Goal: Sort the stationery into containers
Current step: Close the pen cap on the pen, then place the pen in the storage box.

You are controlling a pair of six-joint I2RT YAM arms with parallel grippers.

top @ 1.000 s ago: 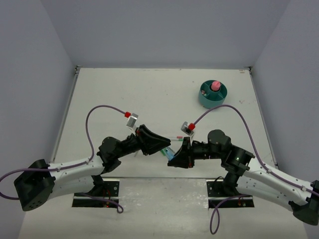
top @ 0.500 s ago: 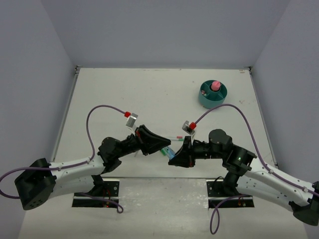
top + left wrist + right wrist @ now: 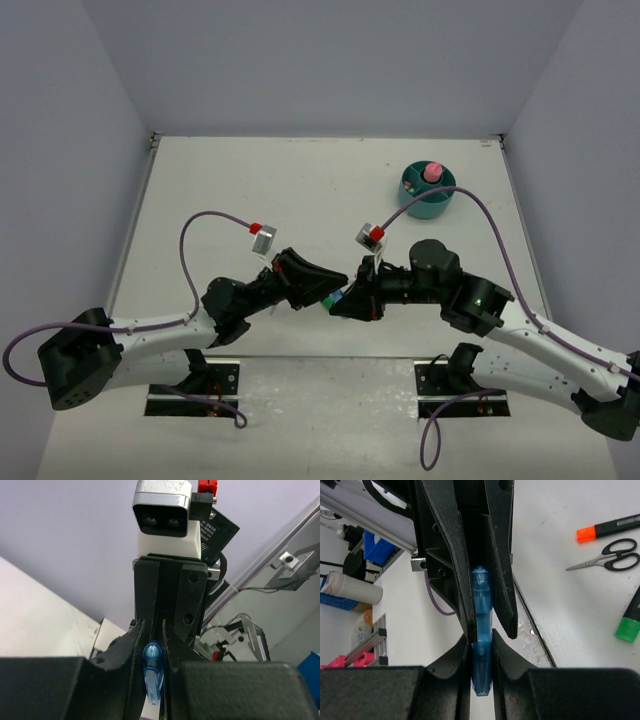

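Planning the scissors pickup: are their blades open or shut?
Shut: in the right wrist view the scissors lie flat, blades together as one thin sliver.

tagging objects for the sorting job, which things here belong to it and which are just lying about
Job: blue pen, orange highlighter, green highlighter, scissors, teal organizer.
Lying about: white roll, blue crate, both off the table.

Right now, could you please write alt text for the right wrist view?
The right gripper, below, and the left gripper, above, pinch one translucent blue item between them. On the table at right lie an orange highlighter, scissors and a green highlighter.
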